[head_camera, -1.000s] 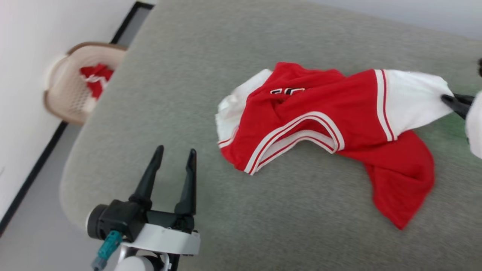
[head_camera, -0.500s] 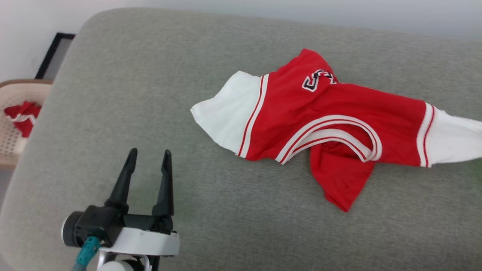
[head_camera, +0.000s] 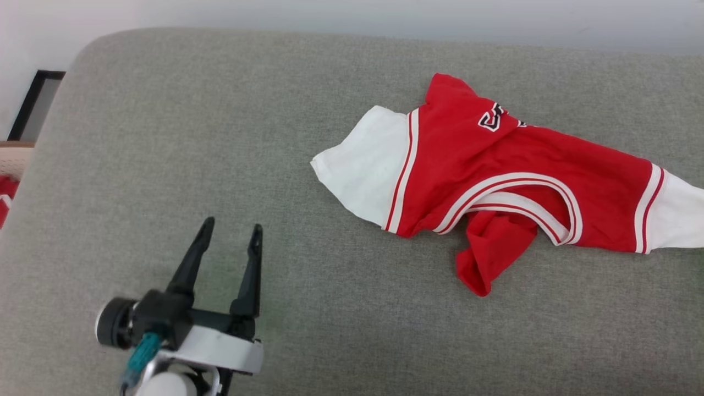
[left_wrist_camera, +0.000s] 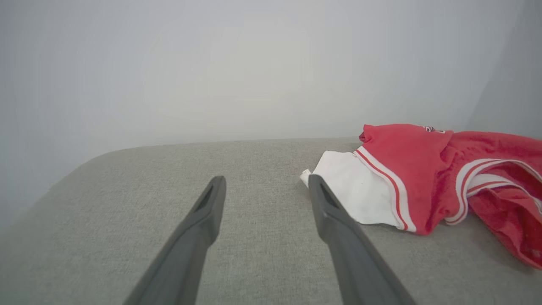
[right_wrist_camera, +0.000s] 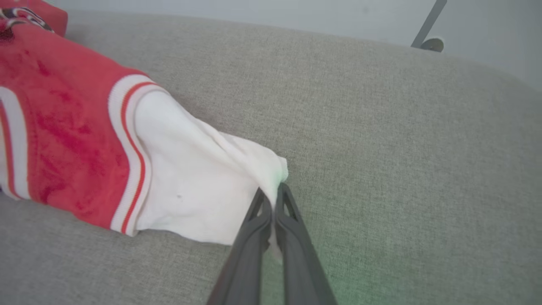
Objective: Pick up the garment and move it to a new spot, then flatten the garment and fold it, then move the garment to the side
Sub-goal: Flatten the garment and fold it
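Observation:
The garment, a red jersey with white sleeves and striped trim, lies rumpled on the grey cushion at the right of the head view, its print partly folded under. One white sleeve points left; the other runs off the right edge. In the right wrist view my right gripper is shut on the edge of that white sleeve. My left gripper stands open over bare cushion, left of the garment and apart from it.
The wide grey cushion bears everything; its rounded left edge drops toward a floor with a dark baseboard. A pale basket holding something red peeks in at the left edge. A metal stand rises behind the cushion.
The head camera has swung, shifting the whole picture. The garment has been pulled out to the right and now lies stretched with both sleeves spread. My left gripper stays open.

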You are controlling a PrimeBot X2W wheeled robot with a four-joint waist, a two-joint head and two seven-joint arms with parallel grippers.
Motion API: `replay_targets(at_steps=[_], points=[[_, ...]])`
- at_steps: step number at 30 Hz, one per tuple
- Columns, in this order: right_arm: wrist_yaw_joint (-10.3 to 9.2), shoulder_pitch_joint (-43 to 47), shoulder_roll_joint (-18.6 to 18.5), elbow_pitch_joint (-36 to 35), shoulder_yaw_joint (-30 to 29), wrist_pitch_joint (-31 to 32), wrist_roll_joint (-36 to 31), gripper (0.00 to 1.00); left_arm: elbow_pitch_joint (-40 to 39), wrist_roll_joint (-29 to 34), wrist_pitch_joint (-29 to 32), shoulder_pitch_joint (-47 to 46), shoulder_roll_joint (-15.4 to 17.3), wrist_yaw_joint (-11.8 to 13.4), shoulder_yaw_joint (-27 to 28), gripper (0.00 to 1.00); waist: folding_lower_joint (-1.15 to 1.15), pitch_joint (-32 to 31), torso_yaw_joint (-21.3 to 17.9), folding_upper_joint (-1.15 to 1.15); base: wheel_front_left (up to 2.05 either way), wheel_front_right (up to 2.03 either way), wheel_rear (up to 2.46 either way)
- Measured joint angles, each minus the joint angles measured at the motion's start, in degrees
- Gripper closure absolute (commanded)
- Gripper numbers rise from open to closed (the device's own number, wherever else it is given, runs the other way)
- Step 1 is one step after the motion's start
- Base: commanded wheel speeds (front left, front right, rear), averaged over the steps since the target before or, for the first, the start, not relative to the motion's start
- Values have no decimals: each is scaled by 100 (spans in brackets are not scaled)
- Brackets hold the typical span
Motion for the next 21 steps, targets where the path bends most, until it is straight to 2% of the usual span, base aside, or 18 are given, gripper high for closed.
replay_targets(at_steps=[3, 6, 9, 11, 13, 18, 21], points=[[-1, 127, 221, 20, -335, 25, -322, 0, 125, 45, 189, -266, 393, -44, -307, 0, 0, -18, -42, 0, 0, 0, 0], [0, 246, 370, -140, -728, -23, -637, 0, 189, 2, 533, -612, 1009, -65, -875, 0, 0, -36, -119, 0, 0, 0, 0], [-1, 400, 479, -403, -1241, -127, -1023, 0, 211, -578, 1169, -1041, 1790, -82, -1853, 0, 0, -57, -228, 0, 0, 0, 0], [-1, 565, 650, -694, -1544, -143, -1214, 0, 186, -931, 1596, -1423, 2446, -83, -2512, 0, 0, -71, -314, 0, 0, 0, 0], [0, 703, 860, -1084, -1807, -123, -1455, 0, 124, -1348, 1973, -1870, 2967, -82, -3053, 0, 0, -79, -414, 0, 0, 0, 0], [-1, 1137, 1373, -2205, -2185, 107, -2078, 0, -68, -2273, 2674, -2977, 3865, -83, -4402, 0, 0, -77, -705, 0, 0, 0, 0], [-1, 1346, 1679, -2730, -2317, 335, -2343, 0, -132, -2849, 3043, -3631, 4174, -83, -5202, 0, 0, -56, -892, 0, 0, 0, 0]])
